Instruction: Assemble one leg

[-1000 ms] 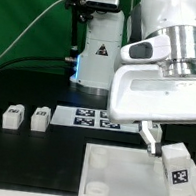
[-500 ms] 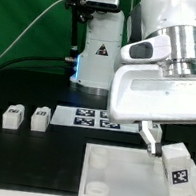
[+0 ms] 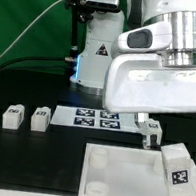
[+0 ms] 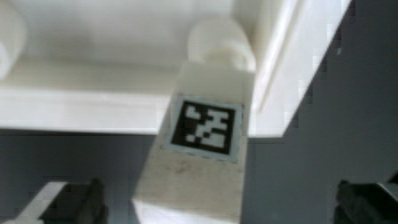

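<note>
The gripper [image 3: 146, 135], spread wide and empty, is drawn back toward 10 o'clock; the leg [image 3: 179, 164] is judged released.

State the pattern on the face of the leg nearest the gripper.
A black-and-white square tag on the white leg, clearest in the wrist view.

The leg [image 3: 180, 166] is a small white block, longer than wide, with a black-and-white square tag on its camera-facing side. It stands nearly upright at the corner of the white panel [image 3: 125, 181] on the exterior view's right. In the wrist view its end meets a round corner socket [image 4: 222, 45] (how deeply it sits cannot be told). A second leg [image 3: 12, 116] and a third leg [image 3: 41, 117] lie side by side, well apart from it.
</note>
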Motion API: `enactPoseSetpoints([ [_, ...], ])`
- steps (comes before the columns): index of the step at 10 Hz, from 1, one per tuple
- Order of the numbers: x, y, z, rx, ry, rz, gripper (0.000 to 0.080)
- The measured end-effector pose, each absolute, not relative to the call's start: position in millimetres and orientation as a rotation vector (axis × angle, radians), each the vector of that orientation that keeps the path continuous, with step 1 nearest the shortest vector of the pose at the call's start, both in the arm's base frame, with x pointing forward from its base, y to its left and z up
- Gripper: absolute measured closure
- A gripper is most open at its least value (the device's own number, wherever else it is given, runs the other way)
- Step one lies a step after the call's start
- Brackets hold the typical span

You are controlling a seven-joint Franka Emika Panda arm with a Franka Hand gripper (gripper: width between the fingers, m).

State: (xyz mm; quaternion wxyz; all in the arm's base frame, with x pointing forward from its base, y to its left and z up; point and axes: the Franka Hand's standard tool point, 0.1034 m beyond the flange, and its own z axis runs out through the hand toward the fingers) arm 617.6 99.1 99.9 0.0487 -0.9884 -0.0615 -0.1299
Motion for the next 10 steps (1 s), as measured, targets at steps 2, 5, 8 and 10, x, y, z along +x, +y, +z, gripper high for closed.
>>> enactPoseSetpoints([
  [2, 621, 92, 95.4, -3.028, -0.176, -0.162, 0.015],
  [5, 622, 98, 96.6, -3.006, -0.163, 0.198, 0.015],
  [8, 629, 110, 98.2, -3.003, -0.134, 0.188, 0.015],
  [10, 634, 111, 97.9, -3.007, -0.136, 0.135, 0.015],
])
